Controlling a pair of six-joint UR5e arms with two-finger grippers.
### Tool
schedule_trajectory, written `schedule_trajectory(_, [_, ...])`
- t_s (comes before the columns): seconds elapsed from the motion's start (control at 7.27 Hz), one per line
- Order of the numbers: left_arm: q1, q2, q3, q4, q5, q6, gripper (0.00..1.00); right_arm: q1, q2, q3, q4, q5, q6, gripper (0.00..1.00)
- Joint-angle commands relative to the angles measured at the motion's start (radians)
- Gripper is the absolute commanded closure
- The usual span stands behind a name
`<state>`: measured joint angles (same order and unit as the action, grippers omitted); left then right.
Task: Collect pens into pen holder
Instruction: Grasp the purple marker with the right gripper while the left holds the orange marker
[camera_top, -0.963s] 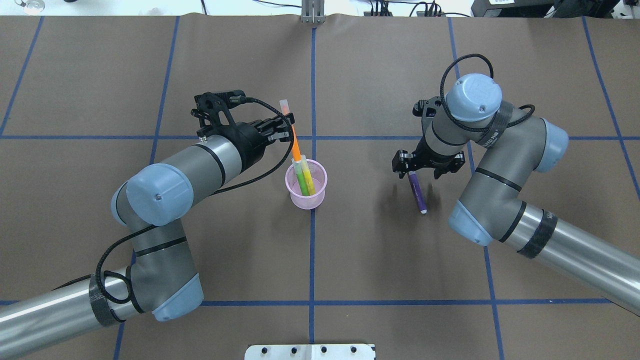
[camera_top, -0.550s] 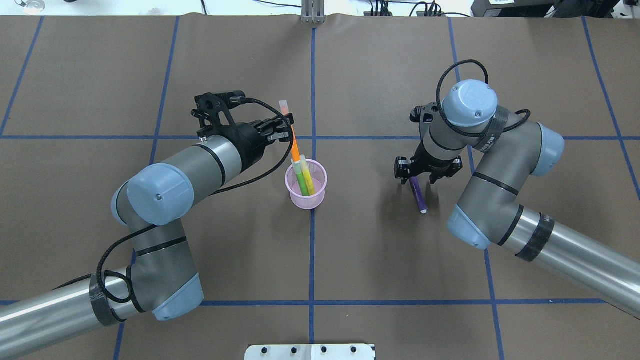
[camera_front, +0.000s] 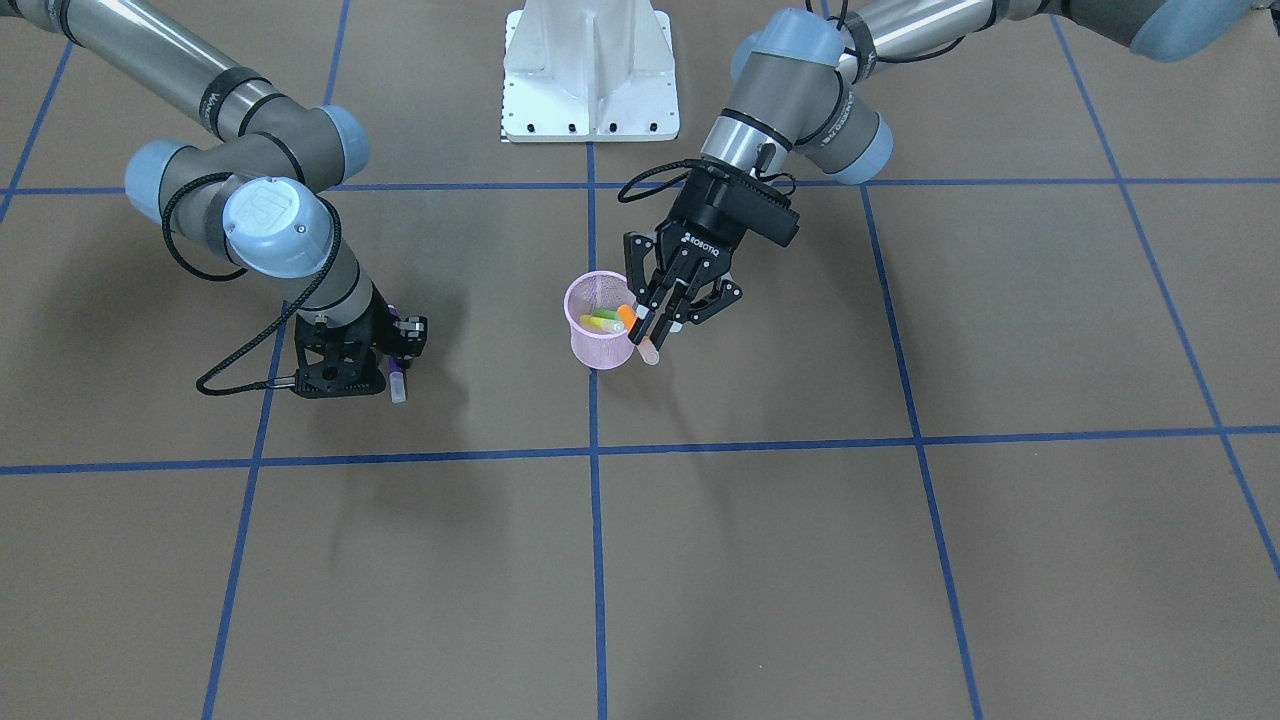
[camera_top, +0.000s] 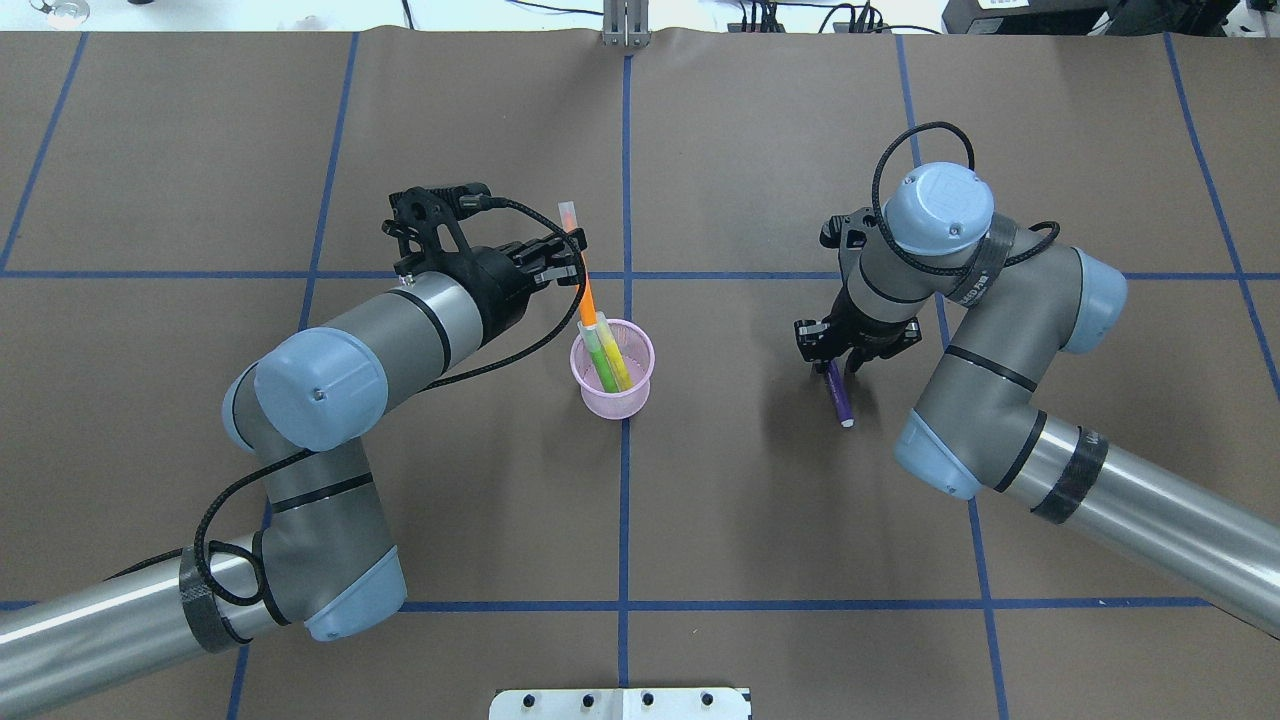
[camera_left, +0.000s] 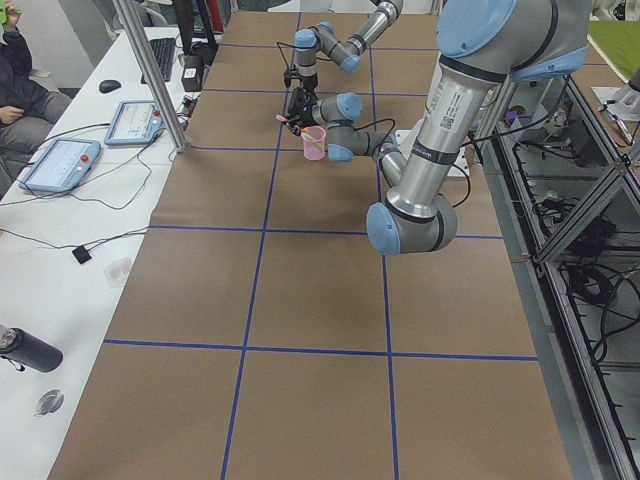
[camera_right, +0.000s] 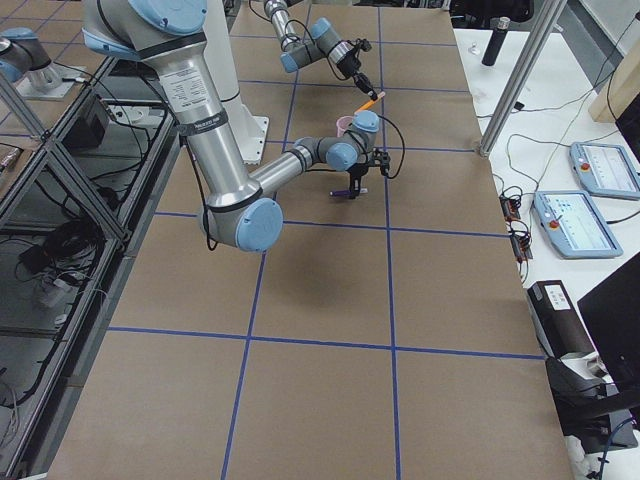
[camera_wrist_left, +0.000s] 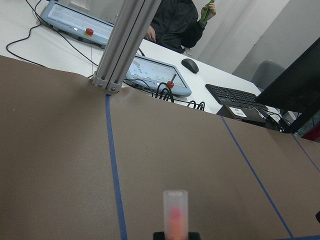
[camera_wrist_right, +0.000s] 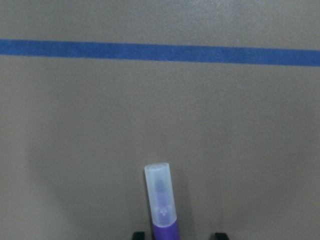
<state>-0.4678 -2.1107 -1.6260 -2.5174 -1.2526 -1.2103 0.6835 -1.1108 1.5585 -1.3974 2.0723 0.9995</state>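
Note:
The pink mesh pen holder (camera_top: 612, 402) stands at the table's middle and also shows in the front view (camera_front: 590, 348). A green pen (camera_top: 604, 366) stands inside it. My left gripper (camera_top: 577, 252) is shut on the orange pen (camera_top: 589, 292), which leans with its lower end in the holder and its pale cap (camera_wrist_left: 175, 210) up. The purple pen (camera_top: 841, 400) lies flat on the table to the holder's right. My right gripper (camera_top: 835, 362) is low over its far end, open. In the right wrist view its jaws stand either side of the pen (camera_wrist_right: 162, 200) with gaps.
The white robot base plate (camera_top: 620, 703) sits at the near edge, also in the front view (camera_front: 590, 90). Blue tape lines (camera_top: 625, 520) cross the brown table cover. Teach pendants (camera_left: 60, 165) and a seated person are at the far desk.
My right gripper has come down over the purple pen's far end and its jaws have narrowed around it. My left gripper and the orange pen have barely moved.

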Motion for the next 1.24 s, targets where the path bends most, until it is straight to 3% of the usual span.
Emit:
schedule_trajectory(0.0, [-0.002,0.001,0.006,-0.014,0.001,0.000,1.00,-0.001,0.002,-0.005,0.000,0.002,-0.018,0.72])
schedule_trajectory(0.28, [0.000,0.002,0.009,-0.015,0.001,0.000,1.00,0.008,0.000,0.001,0.000,0.006,-0.018,1.00])
schedule_trajectory(0.69, [0.000,-0.002,0.011,-0.017,0.001,0.000,1.00,0.082,0.002,0.044,-0.008,0.089,-0.022,1.00])
schedule_trajectory(1.1, [0.001,-0.008,0.000,-0.018,-0.002,-0.001,1.00,0.102,0.003,0.061,-0.012,0.092,-0.022,1.00])
